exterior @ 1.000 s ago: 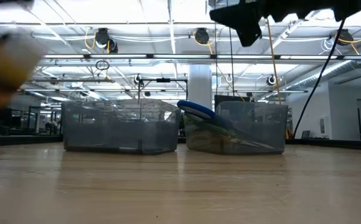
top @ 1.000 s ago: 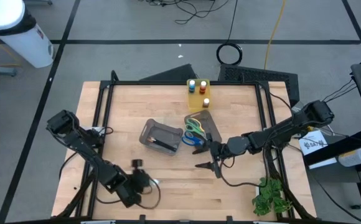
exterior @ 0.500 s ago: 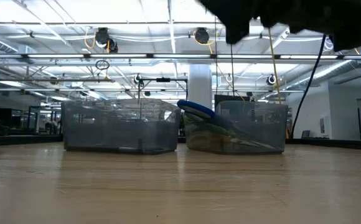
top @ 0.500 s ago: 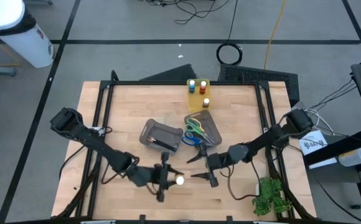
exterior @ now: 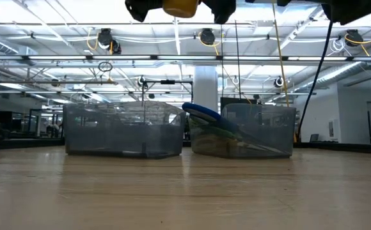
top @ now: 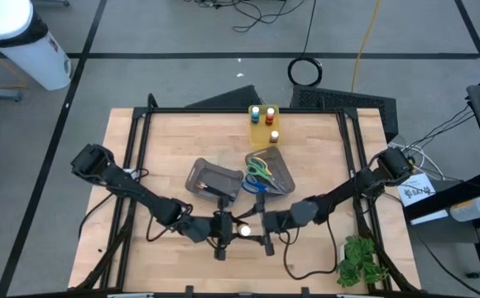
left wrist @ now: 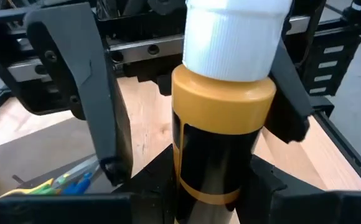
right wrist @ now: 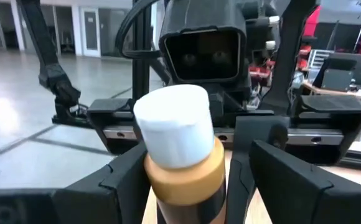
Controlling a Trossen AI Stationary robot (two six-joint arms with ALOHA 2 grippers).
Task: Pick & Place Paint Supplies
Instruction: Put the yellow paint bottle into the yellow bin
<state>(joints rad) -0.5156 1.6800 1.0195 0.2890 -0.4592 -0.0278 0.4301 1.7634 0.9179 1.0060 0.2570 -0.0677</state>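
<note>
High view: left end effector point(top: 228, 233) grips a yellow paint pot point(top: 243, 231) above the desk point(top: 165, 149), holding it out so the open right end effector point(top: 265, 233) can take it

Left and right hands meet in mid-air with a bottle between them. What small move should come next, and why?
Probably the right hand should close on the paint bottle. The left hand grips the bottle's lower body, while the right hand's fingers stand open on either side of its upper part, so nothing on that side holds it yet. The left hand should let go only after that.
</note>
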